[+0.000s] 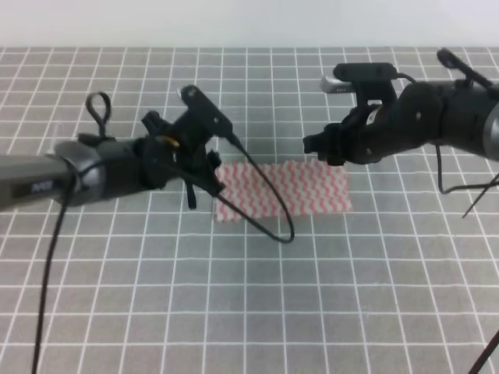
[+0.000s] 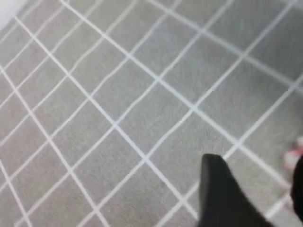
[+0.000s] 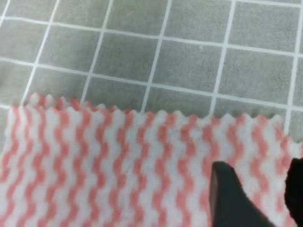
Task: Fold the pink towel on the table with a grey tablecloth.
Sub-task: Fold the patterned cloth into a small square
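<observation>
Grey gridded table (image 1: 312, 312): one pink towel (image 1: 288, 191), two end effectors.

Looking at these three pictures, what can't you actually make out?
- High view: the pink towel has its left edge hidden behind the left gripper; whether it is already folded is unclear.
- Left wrist view: blurred; neither dark finger shows fully, both cut by the picture's edges.
- Right wrist view: the right gripper fingers run off the picture's edges.

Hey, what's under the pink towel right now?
The pink towel lies flat on the grey gridded tablecloth, which shows all around it. No bulge shows, but anything thin beneath it would be hidden.
</observation>
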`<control>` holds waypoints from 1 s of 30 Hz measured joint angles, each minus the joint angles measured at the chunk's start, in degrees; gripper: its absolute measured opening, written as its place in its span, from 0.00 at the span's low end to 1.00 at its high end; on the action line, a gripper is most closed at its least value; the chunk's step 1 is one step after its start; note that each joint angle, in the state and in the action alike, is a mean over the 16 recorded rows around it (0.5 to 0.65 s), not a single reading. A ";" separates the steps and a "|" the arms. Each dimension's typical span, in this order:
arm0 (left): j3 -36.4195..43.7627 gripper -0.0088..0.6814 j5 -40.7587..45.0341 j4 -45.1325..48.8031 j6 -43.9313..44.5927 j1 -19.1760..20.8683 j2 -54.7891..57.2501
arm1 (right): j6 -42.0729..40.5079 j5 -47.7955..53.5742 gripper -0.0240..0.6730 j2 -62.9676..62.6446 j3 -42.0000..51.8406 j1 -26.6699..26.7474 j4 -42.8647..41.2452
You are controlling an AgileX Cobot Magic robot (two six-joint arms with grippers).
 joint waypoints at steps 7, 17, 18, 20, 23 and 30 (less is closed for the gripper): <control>-1.78 0.16 11.67 -3.31 -3.36 0.04 -2.63 | -5.77 6.08 0.16 0.13 -2.35 1.05 5.51; -3.62 0.01 24.66 -6.95 -5.35 0.06 -3.48 | -14.99 8.77 0.02 2.06 -2.67 3.72 13.13; -3.62 0.01 25.06 -6.95 -5.35 0.06 -3.32 | -15.44 8.76 0.02 2.40 -2.67 3.94 13.45; -3.62 0.01 25.75 -6.97 -5.37 0.06 -2.94 | -15.78 8.71 0.01 3.10 -2.67 4.19 13.66; -3.62 0.01 26.61 -7.25 -5.37 0.06 -2.23 | -15.99 8.67 0.01 4.12 -2.67 4.33 13.73; -3.62 0.01 27.75 -9.02 -4.45 0.06 -0.62 | -15.96 8.72 0.01 5.65 -2.68 4.33 13.70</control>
